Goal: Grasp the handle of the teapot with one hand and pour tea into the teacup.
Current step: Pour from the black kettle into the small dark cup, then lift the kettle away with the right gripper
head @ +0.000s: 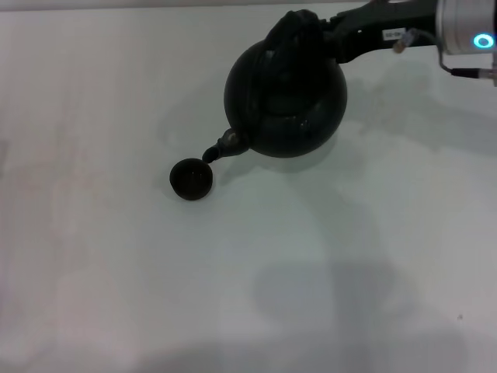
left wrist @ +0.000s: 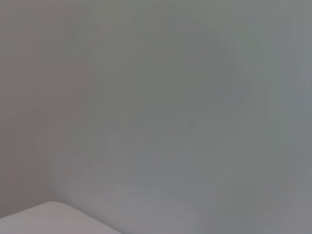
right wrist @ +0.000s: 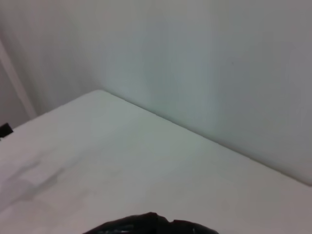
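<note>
White tabletop (head: 116, 272) fills my head view, matte and pale, with soft shadows pooled under the work and along the near edge. The right wrist view shows the same white surface running to a far edge against a plain pale wall (right wrist: 219, 58); the left wrist view gives me only blank grey-white wall and a corner of table, nothing of the left arm itself. Toward the far right of the table I have the teapot (head: 286, 97), round, black and glossy, held tilted with its short spout (head: 221, 148) pointing down and toward my left. The spout tip sits just above and beside the rim of the teacup (head: 190, 179), a tiny dark bowl standing on the table, near the pot's lower left. I cannot make out any liquid between spout and cup. The handle (head: 291, 31) arches over the pot's top, and the right gripper (head: 314, 35) comes in from the upper right, clamped around that handle; its dark forearm leads back to a silver wrist section with a glowing blue ring (head: 483, 41). At the bottom of the right wrist view a sliver of ribbed black handle (right wrist: 151, 225) shows.
</note>
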You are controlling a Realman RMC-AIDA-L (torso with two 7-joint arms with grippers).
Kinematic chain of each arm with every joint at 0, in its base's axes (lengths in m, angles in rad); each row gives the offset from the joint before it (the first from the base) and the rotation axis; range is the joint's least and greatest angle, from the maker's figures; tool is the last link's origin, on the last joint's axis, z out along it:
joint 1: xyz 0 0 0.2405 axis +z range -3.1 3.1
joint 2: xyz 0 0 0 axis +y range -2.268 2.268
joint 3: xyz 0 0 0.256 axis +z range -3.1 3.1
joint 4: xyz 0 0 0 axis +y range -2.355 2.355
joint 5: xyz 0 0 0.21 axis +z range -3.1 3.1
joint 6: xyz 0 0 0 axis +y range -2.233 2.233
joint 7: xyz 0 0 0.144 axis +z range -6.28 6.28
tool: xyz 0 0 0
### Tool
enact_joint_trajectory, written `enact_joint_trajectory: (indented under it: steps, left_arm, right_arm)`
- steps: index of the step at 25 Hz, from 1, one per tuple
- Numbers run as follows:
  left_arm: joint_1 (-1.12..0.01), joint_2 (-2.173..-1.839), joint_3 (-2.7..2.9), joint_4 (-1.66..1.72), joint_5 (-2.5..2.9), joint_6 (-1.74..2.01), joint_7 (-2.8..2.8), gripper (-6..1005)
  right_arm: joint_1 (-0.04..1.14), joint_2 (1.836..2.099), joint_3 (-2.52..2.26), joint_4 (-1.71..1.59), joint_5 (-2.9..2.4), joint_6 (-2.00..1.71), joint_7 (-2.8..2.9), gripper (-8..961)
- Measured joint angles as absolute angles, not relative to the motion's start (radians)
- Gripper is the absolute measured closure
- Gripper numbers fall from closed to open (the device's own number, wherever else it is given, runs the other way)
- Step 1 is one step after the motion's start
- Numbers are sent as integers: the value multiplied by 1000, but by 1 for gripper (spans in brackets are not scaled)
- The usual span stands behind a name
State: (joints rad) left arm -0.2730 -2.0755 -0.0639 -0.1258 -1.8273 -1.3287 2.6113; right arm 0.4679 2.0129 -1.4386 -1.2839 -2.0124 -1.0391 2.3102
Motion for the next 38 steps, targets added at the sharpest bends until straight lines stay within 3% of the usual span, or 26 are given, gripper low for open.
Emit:
enact_joint_trajectory:
  steps: [38]
  left_arm:
    - [-266, -2077, -54, -129, -1824, -1325, 2611, 138]
  right_arm:
    - [445, 2013, -1843, -1284, -2103, -524, 2178, 752]
